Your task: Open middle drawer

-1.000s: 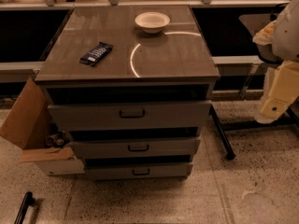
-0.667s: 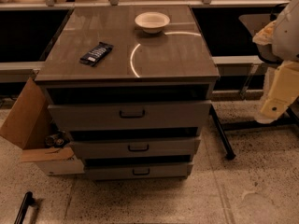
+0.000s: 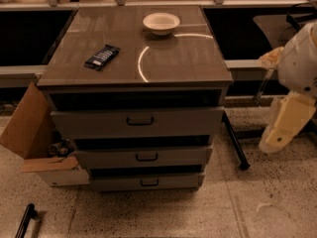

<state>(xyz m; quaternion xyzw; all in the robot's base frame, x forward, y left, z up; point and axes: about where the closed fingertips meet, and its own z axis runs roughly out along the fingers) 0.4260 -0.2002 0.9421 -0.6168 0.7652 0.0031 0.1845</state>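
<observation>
- We see the end effector (image 3: pixel 275 142) hanging at the far right of the view; it is open and grips nothing.
- The middle drawer (image 3: pixel 143 157) sits well left of it, untouched.

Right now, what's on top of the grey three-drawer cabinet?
A round white bowl near the back and a dark flat wrapped bar at left. Anything under the bowl is covered. The gripper hangs right of the cabinet, apart from the middle drawer.
</observation>
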